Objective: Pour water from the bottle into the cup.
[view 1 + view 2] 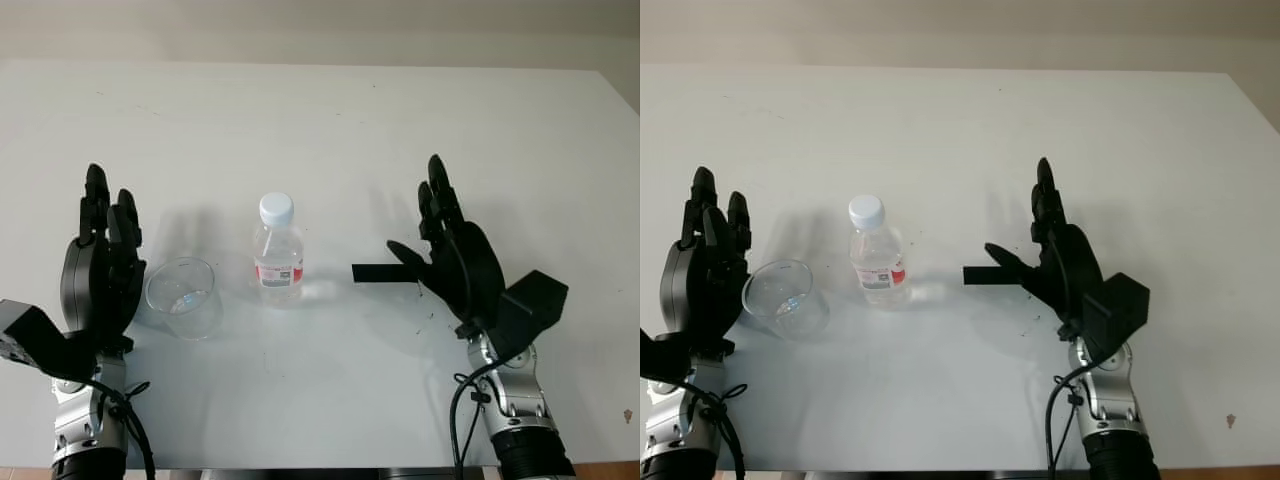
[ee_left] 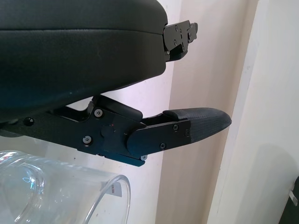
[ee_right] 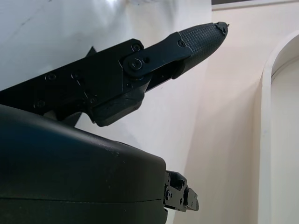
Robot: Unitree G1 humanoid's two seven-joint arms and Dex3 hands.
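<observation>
A small clear plastic bottle (image 1: 278, 252) with a white cap and a red-and-white label stands upright near the middle of the white table (image 1: 320, 120). An empty clear cup (image 1: 183, 297) stands just to its left; its rim also appears close up in the left wrist view (image 2: 56, 196). My left hand (image 1: 100, 260) is open, upright, right beside the cup's left side. My right hand (image 1: 435, 245) is open at the bottle's right, a hand's width away, with its thumb pointing toward the bottle.
The table's front edge (image 1: 300, 467) lies close below both forearms. A pale wall runs behind the table's far edge.
</observation>
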